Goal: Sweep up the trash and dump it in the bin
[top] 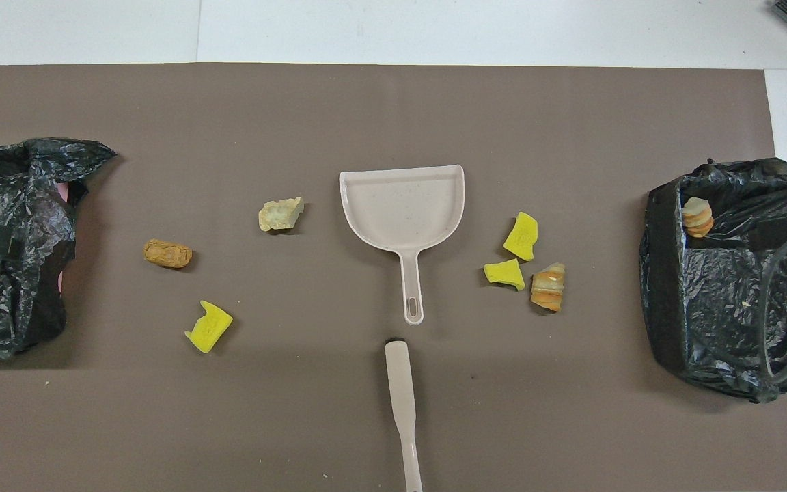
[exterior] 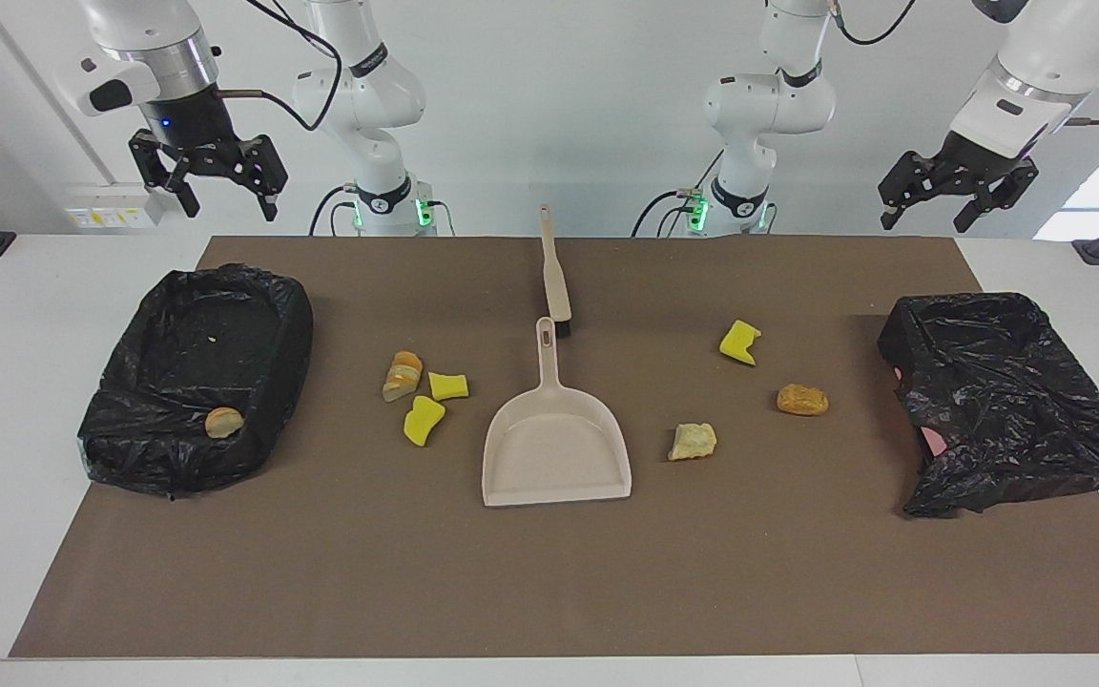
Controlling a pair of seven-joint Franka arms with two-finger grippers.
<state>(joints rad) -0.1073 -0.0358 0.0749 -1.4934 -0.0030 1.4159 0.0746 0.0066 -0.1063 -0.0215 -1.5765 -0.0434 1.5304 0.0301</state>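
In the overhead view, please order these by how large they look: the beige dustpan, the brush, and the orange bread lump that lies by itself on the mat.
1. Beige dustpan, clearly the largest.
2. Brush: long but narrow, and cut off by the picture's edge, so its full length is hidden.
3. Orange bread lump, the smallest by far.

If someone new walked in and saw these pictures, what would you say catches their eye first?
Probably the beige dustpan in the middle of the brown mat, its brush just nearer the robots. Bright yellow sponge pieces and bread lumps lie scattered on both sides. A black-bagged bin sits at the right arm's end, one lump already inside.
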